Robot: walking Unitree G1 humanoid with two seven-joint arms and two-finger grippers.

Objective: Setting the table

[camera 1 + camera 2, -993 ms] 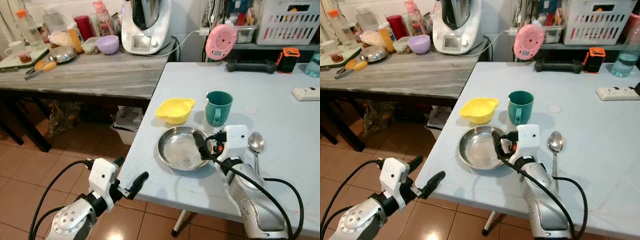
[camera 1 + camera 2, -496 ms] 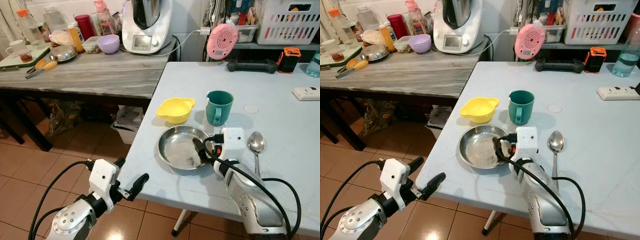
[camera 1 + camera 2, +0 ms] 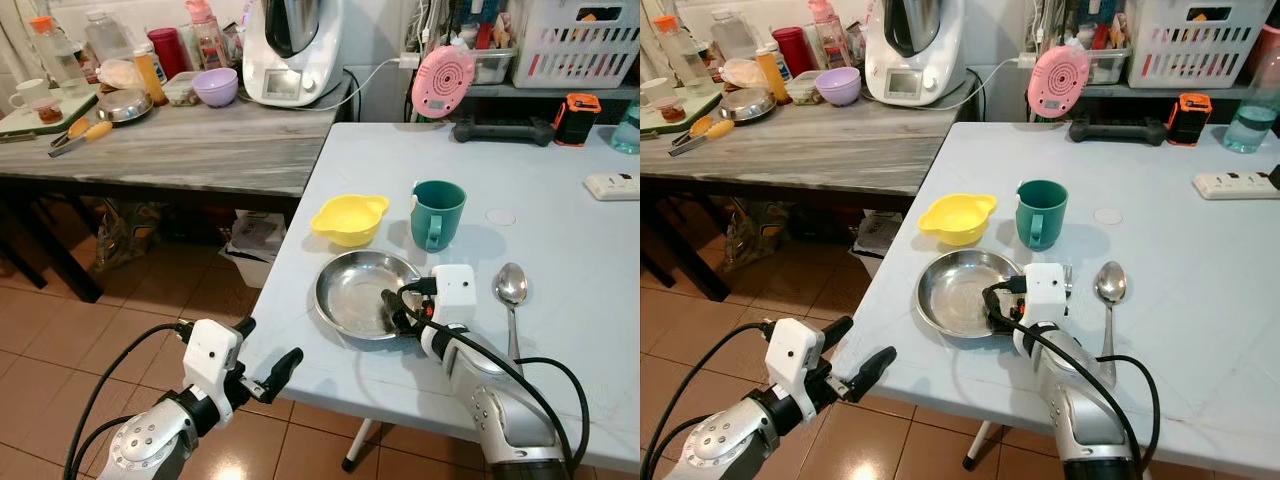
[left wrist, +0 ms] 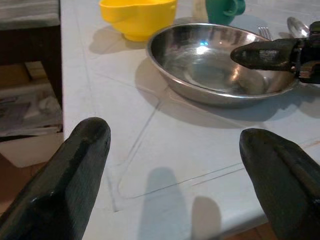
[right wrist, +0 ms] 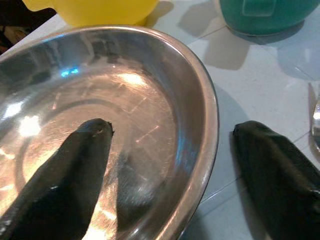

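The pale blue-grey table (image 3: 560, 250) carries everything here, and the round shiny steel plate (image 3: 355, 295) sits near its front left edge, just in front of the yellow plastic bowl (image 3: 349, 219) and the teal mug (image 3: 437, 215). A steel spoon (image 3: 511, 290) lies off to the plate's right, handle pointing back toward the robot.

The right gripper (image 5: 165, 175) is the one on the job. Its fingers are spread and straddle the plate's right rim, one finger (image 5: 65, 170) inside the dish and the other outside on the tabletop, so the rim runs right between them. Looks to me like closing would pinch the rim. Compared with a second ago, the gripper has dropped lower toward the rim.

The left gripper (image 3: 265, 365) hangs off the table's front left edge, fingers wide open, holding nothing, much farther from the plate.
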